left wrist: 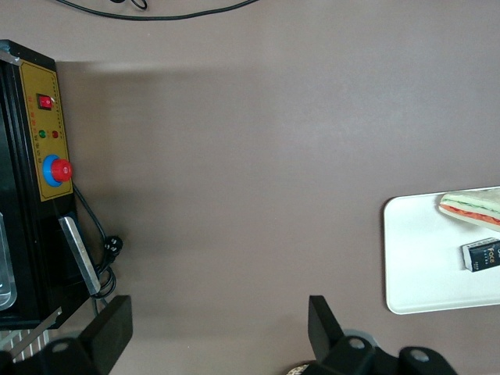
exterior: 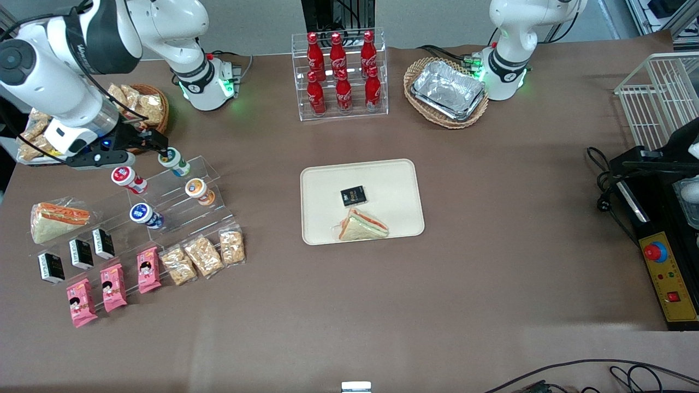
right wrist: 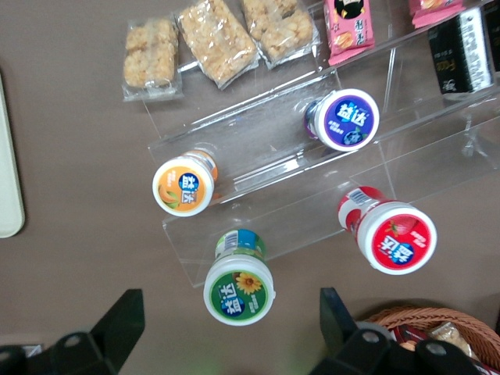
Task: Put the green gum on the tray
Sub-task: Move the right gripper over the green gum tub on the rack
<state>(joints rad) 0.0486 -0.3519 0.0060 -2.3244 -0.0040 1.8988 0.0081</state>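
Gripper point(right wrist: 226, 328) open above green gum point(right wrist: 239, 291), apparently centred; descend straight, close below lid, then carry to tray point(exterior: 382, 177).

Robot lab mocking up a shop: brown surface point(exterior: 382, 305) displaying an acrylic rack of cola bottles point(exterior: 339, 73), tiered snack stand point(exterior: 180, 191), emergency-stop box point(exterior: 669, 284) sitting alongside.

Six red soda bottles point(exterior: 341, 73) stand in a clear rack. A basket holds shiny foil trays point(exterior: 449, 90). Three little bottles with orange point(right wrist: 184, 190), blue point(right wrist: 347, 119) and red point(right wrist: 397, 241) lids sit on clear steps point(right wrist: 312, 176). Pink snack packs point(exterior: 113, 287), small black boxes point(exterior: 81, 254) and a wrapped sandwich point(exterior: 54, 219) lie on the clear steps.
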